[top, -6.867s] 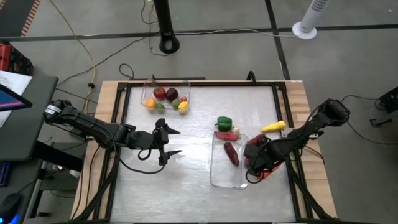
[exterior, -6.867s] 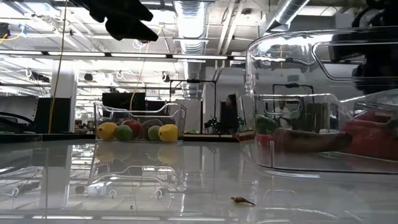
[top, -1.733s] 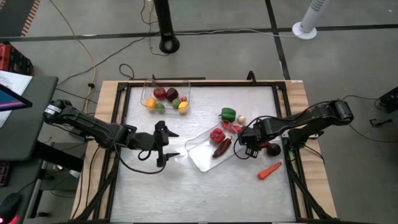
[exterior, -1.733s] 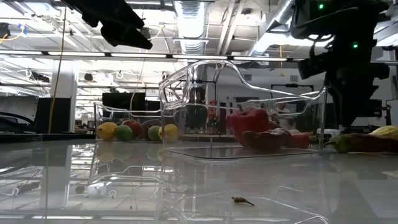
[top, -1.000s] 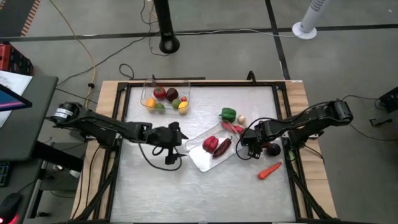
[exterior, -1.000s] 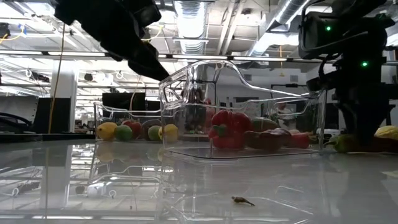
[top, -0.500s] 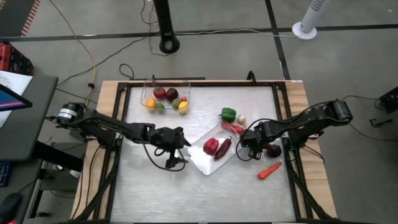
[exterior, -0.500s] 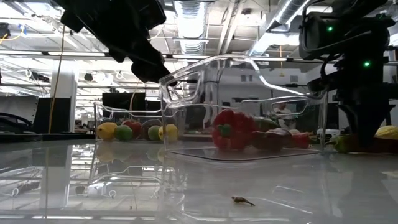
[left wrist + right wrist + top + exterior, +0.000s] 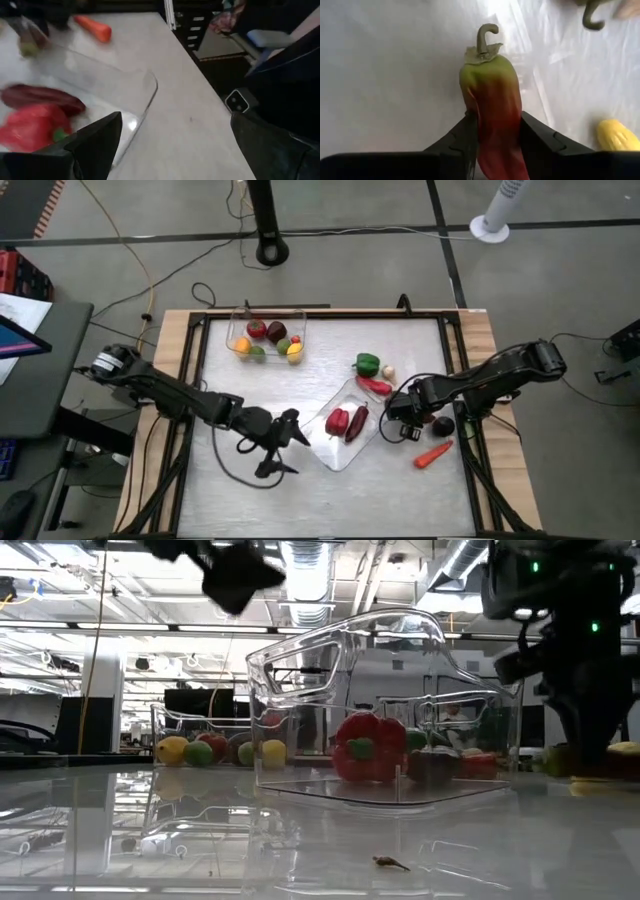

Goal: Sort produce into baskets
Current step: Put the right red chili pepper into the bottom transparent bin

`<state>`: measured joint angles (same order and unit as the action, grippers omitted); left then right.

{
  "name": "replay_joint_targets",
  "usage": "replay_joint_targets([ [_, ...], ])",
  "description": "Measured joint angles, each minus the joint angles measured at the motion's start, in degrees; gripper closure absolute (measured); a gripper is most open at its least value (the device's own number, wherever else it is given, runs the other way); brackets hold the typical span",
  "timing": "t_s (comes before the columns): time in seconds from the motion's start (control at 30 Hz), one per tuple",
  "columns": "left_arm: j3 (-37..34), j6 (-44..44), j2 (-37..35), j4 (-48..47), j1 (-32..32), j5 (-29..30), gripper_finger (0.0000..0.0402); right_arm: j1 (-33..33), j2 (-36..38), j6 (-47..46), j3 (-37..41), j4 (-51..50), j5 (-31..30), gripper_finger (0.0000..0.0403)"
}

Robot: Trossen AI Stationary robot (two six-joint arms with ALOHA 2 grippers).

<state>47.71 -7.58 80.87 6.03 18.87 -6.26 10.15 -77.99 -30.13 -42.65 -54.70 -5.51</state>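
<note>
Right gripper (image 9: pixel 495 150) is the tool at work: its two dark fingers are closed on a red chili (image 9: pixel 495 117) with a green shoulder and a curled stem, low over the table near its right edge. To do this step well, the judgement is that the lift should go straight up, so the tapered, smooth chili does not slide out of the pinch, and then across to the near basket (image 9: pixel 340 450) beside it, releasing low over its floor. That clear tray lies skewed at mid-table and already holds a red pepper (image 9: pixel 336 419) and a maroon piece (image 9: pixel 356 423). A careless pass could knock the loose pieces nearby, so the carry should clear the tray wall. Left gripper (image 9: pixel 283 444) hangs with fingers spread wide and empty, just beside the tray's left corner.

The table (image 9: pixel 250 490) is a pale, glossy sheet in a dark frame, and it mirrors the trays in the low view. The far basket (image 9: pixel 240 332) at the back holds the round fruits. Loose on the surface are a green pepper (image 9: pixel 367 363), another red chili (image 9: pixel 376 386), an orange carrot (image 9: pixel 433 454) and a yellow piece (image 9: pixel 615 136). Beyond the table is a grey floor with cables, a black stand post and a white fan base; the low view shows a large workshop with ceiling lights.
</note>
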Motion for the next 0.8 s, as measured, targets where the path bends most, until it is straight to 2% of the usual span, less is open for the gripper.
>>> replay_joint_targets([
  [0.23, 5.41, 6.47, -2.69, -10.33, 2.33, 16.26, 0.0041, 1.91, 0.04, -3.57, -9.04, -12.33, -5.26, 0.0253],
  [0.4, 5.41, 7.06, -4.64, -16.46, 2.07, 22.87, 0.0041, 2.96, 0.04, -8.39, -16.51, -21.48, -12.0, 0.0253],
  [0.63, -1.49, 3.69, -6.4, -15.19, 0.62, 24.04, 0.0041, 7.07, 0.06, -8.2, -25.57, -19.89, -17.82, 0.0253],
  [0.8, -5.88, 1.78, -6.44, -11.23, 0.27, 21.67, 0.0041, 9.69, 0.06, -5.47, -28.73, -13.88, -18.9, 0.0252],
])
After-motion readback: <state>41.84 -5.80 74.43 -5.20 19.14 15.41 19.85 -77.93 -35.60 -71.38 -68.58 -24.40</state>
